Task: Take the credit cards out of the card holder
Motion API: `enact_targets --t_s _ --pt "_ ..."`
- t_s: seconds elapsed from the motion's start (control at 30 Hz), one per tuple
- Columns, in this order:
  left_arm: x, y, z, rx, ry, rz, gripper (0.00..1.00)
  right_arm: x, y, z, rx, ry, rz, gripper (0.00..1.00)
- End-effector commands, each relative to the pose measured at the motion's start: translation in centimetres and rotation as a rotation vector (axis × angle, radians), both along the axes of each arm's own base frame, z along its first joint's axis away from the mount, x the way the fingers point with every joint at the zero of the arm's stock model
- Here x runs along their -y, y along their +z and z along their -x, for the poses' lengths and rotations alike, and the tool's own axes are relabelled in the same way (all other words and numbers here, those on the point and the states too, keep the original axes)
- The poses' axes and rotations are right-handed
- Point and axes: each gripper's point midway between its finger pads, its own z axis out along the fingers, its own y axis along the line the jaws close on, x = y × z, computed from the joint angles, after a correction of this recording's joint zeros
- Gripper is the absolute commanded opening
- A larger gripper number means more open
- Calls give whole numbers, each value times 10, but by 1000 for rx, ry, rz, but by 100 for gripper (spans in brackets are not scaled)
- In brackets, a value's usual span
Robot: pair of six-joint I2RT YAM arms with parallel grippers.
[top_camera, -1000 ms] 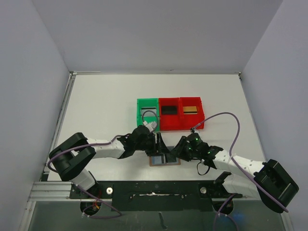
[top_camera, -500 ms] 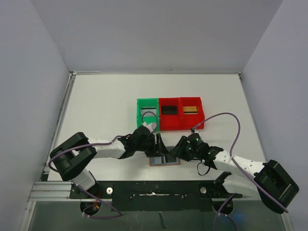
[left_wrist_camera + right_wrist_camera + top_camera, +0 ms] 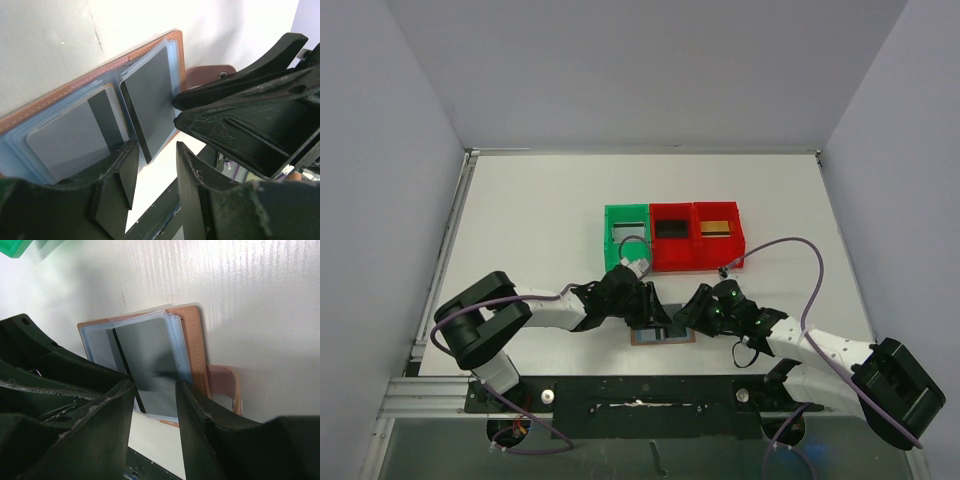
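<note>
The left claw and the right claw are each parted narrowly, gripping nothing, with their tips just over the open wallet's dark grey card.

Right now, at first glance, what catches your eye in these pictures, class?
An open brown card holder lies near the front edge of the table, both pairs of jaws crowded over it and grey cards showing in its pockets. Behind it stands a row of one green bin and two red bins.
</note>
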Motion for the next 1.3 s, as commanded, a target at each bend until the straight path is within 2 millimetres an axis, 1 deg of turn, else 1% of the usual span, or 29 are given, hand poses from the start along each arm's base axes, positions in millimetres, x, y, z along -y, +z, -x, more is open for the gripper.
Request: enact_targets --t_s 0.0,0.1,0.27,0.4,0.53,0.7,0.9,1.27 --pt "13 11 -4 31 -12 59 34 22 -28 19 -78 -6 90 41" --pt "15 9 -4 26 -11 62 32 22 -28 20 -79 -2 88 41" --pt "14 7 -3 14 1 57 27 22 -29 21 -81 3 89 41" --pt "15 12 -2 17 4 74 20 22 -29 22 -83 4 85 41" --pt "15 13 0 12 4 92 11 21 -27 21 -76 4 77 42" --pt "22 18 3 -11 -2 153 0 21 -28 22 -74 7 75 42" --pt "20 18 2 -12 9 148 0 22 -29 23 -76 5 80 42" --pt "6 12 5 -7 32 97 0 23 -28 21 -70 2 86 42"
